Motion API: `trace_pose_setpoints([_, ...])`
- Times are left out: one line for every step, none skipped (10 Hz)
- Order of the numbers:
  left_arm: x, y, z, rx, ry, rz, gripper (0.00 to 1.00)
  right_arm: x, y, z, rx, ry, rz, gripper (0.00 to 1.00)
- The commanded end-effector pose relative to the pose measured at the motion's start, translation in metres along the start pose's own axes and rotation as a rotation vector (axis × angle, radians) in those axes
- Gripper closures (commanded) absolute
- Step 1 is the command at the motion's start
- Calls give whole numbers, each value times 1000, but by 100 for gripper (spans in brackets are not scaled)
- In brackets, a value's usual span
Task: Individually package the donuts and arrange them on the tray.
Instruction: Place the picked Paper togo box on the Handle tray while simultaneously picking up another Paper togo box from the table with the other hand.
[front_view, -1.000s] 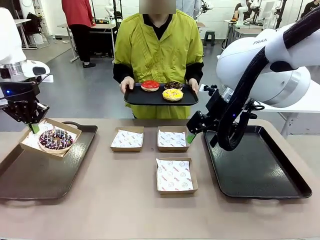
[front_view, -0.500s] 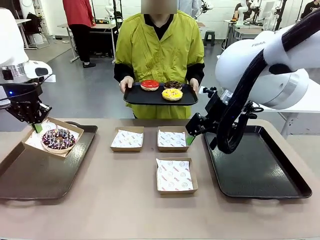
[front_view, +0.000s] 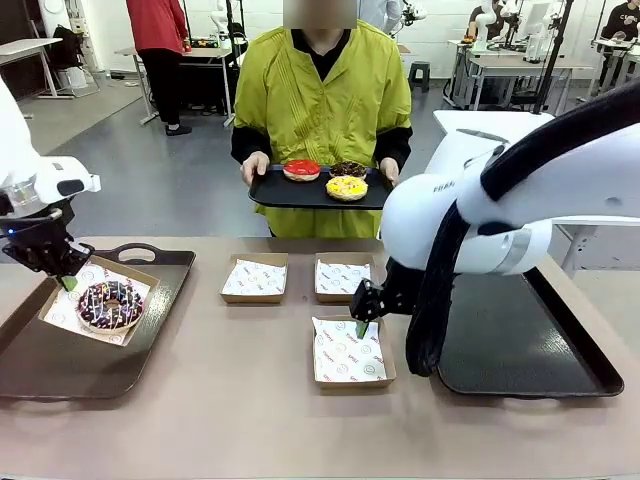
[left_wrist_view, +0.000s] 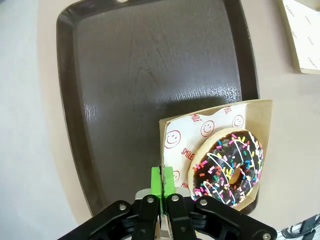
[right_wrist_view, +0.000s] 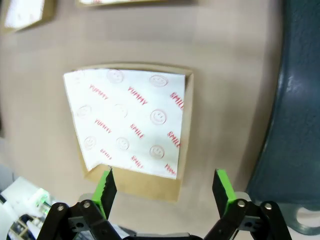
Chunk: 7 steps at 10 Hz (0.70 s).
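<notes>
The dark purple sprinkled donut (front_view: 110, 303) (left_wrist_view: 227, 167) lies in a paper-lined cardboard box (front_view: 137, 271) (left_wrist_view: 186, 134) held tilted above the left dark tray (front_view: 100, 365) (left_wrist_view: 150, 65). My left gripper (front_view: 63, 277) (left_wrist_view: 162, 181) is shut on that box's edge. My right gripper (front_view: 362, 325) (right_wrist_view: 165, 187) hangs open just above the near empty box (front_view: 348, 352) (right_wrist_view: 130, 125), with its fingers over the box's edge. Across the table a person holds a black tray (front_view: 275, 192) carrying the red donut (front_view: 301, 169), chocolate donut (front_view: 348, 168) and yellow donut (front_view: 346, 186).
Two more empty paper-lined boxes (front_view: 254, 277) (front_view: 344, 277) sit in a row at mid-table. A second dark tray (front_view: 530, 350) (right_wrist_view: 300, 100) lies bare on the right, partly behind my right arm. Bare tabletop lies along the front edge.
My left gripper has lowered the donut box toward the left tray. My right arm has swung down and left from the far right box to above the near box.
</notes>
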<state>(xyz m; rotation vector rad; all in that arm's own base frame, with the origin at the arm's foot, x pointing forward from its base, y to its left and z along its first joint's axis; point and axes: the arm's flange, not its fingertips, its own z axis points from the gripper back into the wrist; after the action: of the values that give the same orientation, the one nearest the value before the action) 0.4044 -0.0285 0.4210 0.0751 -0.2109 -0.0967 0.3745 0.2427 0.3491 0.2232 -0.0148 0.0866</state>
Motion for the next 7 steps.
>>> trace_pose_setpoints([-6,3,-16,-16,-13,53,99,9,3,-18,-55,-26,-50,0])
trace_pose_setpoints([-9,2,-23,-36,-3,71,99,9,2,-24,-70,-26,-50,0])
trace_pose_setpoints([-8,2,-28,-39,22,76,99,9,2,-27,-75,-24,-51,0])
trace_pose_setpoints([-8,3,-32,-35,55,89,99,10,1,-30,-80,-20,-49,0])
trace_pose_setpoints([-8,5,-35,-47,86,100,99,11,0,-33,-88,-22,-46,0])
trace_pose_setpoints([-5,7,-36,-61,115,102,99,12,0,-33,-89,-27,-46,0])
trace_pose_setpoints([-5,7,-40,-76,142,108,99,11,0,-33,-91,-26,-41,0])
